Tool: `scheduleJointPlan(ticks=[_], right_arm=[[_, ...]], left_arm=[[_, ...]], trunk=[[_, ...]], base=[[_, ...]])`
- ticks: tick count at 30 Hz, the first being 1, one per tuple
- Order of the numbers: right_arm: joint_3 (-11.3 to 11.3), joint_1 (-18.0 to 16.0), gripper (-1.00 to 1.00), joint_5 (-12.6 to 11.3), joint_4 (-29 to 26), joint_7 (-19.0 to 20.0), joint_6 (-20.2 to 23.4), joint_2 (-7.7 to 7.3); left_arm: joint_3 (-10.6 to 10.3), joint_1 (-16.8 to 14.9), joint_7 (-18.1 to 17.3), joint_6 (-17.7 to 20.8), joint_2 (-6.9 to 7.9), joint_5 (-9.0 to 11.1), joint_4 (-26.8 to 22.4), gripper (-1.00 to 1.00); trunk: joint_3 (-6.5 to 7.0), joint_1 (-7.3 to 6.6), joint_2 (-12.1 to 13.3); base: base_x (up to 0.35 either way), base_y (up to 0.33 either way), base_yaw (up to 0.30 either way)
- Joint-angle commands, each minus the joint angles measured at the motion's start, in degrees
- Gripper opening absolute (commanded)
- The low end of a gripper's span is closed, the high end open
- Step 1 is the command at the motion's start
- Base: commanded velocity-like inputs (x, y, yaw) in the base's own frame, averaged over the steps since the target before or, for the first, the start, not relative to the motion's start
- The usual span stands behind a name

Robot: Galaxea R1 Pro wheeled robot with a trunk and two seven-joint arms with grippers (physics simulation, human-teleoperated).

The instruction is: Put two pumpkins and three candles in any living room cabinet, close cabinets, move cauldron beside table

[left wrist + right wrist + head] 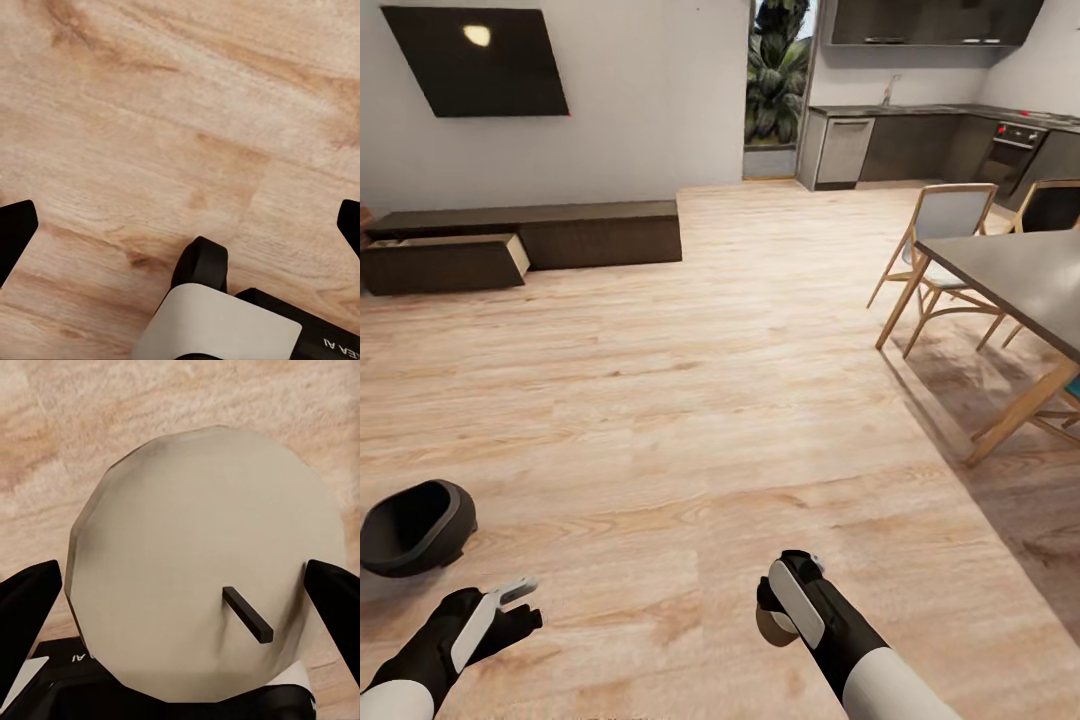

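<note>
Right wrist view: right gripper [180, 592] clamped on candle [202, 585], flat round top with dark wick facing camera, black fingers [26, 600] at either side. Left gripper [510, 605] spread, nothing between fingers, above wooden floor [690, 400]. Cauldron [415, 525] on floor just ahead of left gripper. Cabinet [530, 240] well ahead against wall, one drawer [445, 260] pulled out.

Head view: high, facing forward and down across wood floor [690, 400] toward cabinet [525, 245] and far kitchen. Left wrist view: close above floor [180, 112], facing down. Right wrist view: very close on candle [202, 585] top. All share floor planks.
</note>
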Motion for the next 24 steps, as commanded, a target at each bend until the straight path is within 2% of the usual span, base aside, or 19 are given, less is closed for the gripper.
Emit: scheduleJointPlan(ticks=[1,24], right_arm=[[-0.01,0.0,-1.0,-0.02,0.0,0.06,-0.01,-0.01],[0.07,0.0,-1.0,0.01,0.0,0.06,-3.15,-0.15]], left_arm=[[0.0,-0.01,0.0,0.0,-0.05,-0.02,0.0,1.0],[0.0,0.03,0.0,0.0,-0.25,0.0,0.0,1.0]], trunk=[[0.04,0.0,0.0],[1.82,0.0,0.0]], base=[[0.0,0.0,0.268],[0.0,0.0,0.181]])
